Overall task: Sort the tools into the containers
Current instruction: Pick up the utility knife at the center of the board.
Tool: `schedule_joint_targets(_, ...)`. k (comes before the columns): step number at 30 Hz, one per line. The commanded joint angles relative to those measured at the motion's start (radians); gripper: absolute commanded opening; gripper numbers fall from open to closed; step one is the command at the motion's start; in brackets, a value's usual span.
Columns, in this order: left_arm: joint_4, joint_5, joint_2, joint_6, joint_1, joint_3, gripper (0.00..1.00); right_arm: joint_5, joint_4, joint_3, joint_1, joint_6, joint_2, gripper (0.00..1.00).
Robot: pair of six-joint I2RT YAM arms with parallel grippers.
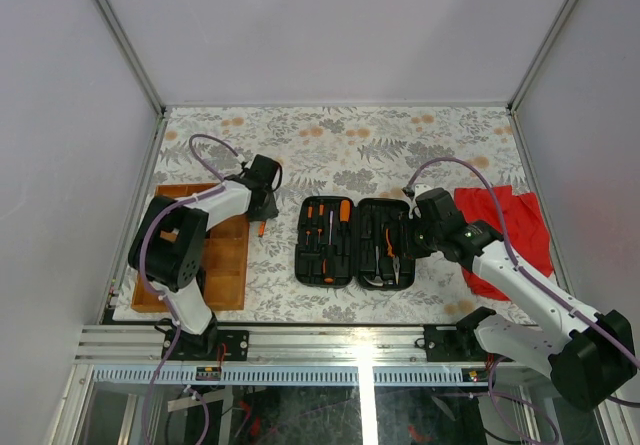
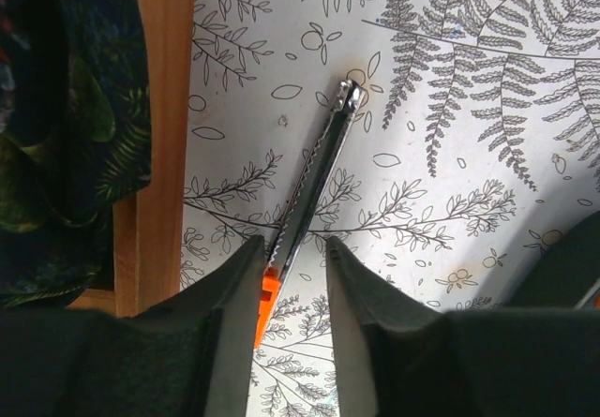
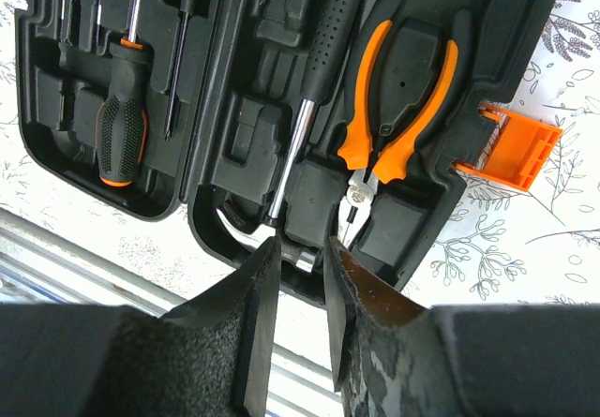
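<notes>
The left gripper (image 2: 295,248) has its jaws drawn in narrow on either side of a flat steel tool (image 2: 314,178) with a toothed edge, right where the metal meets its orange grip. Whether the fingers are pressing it yet I cannot tell. The tool lies on the tablecloth (image 2: 469,155) and runs away ahead of the fingers, with the wooden tray (image 2: 164,108) wall just to their left. Held this near one end, the long blade could swing down or twist out, and it could catch on that wall. The right gripper (image 3: 298,248) hovers well above the hammer (image 3: 291,159), which is seated in the case (image 3: 234,80). Again the jaws are narrow but they do not grip the hammer. If the slot is snug, the case may lift too, or the pliers (image 3: 375,159) just to the right may get knocked.
</notes>
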Motion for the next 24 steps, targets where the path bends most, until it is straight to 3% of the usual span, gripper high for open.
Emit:
schedule_joint_targets(1, -0.028, 0.044, -0.003, -0.016, 0.004, -0.055, 0.28, -0.021, 0.026, 0.001, 0.004, 0.002, 0.001, 0.32)
schedule_joint_targets(8, -0.029, 0.049, -0.046, -0.028, -0.028, -0.077, 0.15, -0.019, 0.031, -0.009, 0.004, 0.018, -0.007, 0.32)
schedule_joint_targets(24, -0.092, -0.038, -0.215, -0.089, -0.199, -0.058, 0.10, 0.047, 0.049, -0.042, 0.004, 0.076, -0.092, 0.32)
